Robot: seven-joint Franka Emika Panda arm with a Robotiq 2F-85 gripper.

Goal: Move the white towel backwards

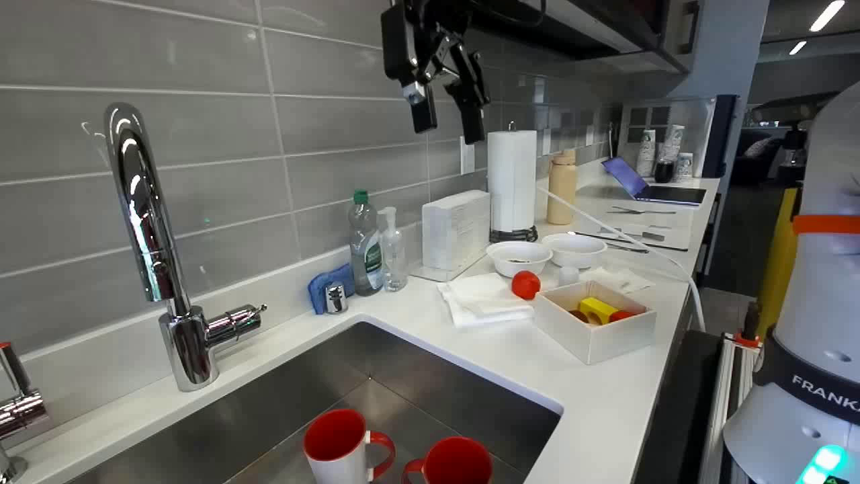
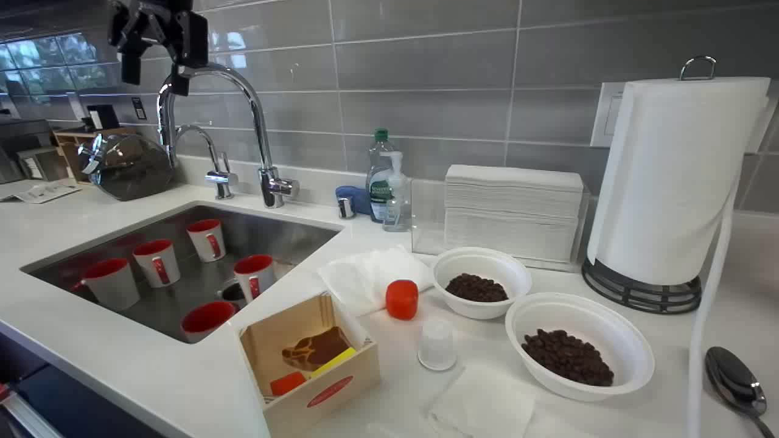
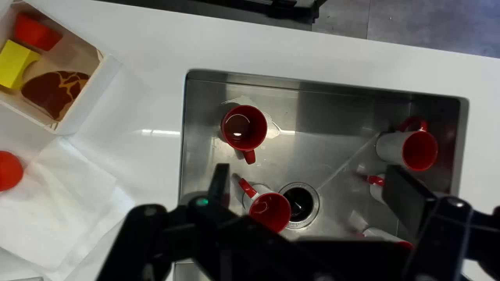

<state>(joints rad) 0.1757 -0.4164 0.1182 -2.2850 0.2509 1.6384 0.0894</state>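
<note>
The white towel [image 1: 482, 296] lies flat and slightly rumpled on the counter by the sink corner, beside a red ball-like object. It shows in both exterior views [image 2: 359, 277], partly behind the wooden box and the red object. In the wrist view the towel [image 3: 58, 210] is at the lower left. My gripper [image 1: 449, 124] is open and empty, high above the counter and sink, well away from the towel. It also shows in an exterior view [image 2: 155, 78] at the upper left. In the wrist view the open fingers [image 3: 310, 175] are over the sink.
A wooden box [image 1: 591, 339] with toy food and the red object [image 2: 401, 299] stand beside the towel. Two white bowls [image 2: 575, 313], a paper roll [image 1: 512, 181], napkin holder [image 2: 511, 210] and thinner white cloth [image 2: 487, 398] are near. The sink [image 3: 324, 117] holds several mugs. The faucet [image 1: 144, 222] stands tall.
</note>
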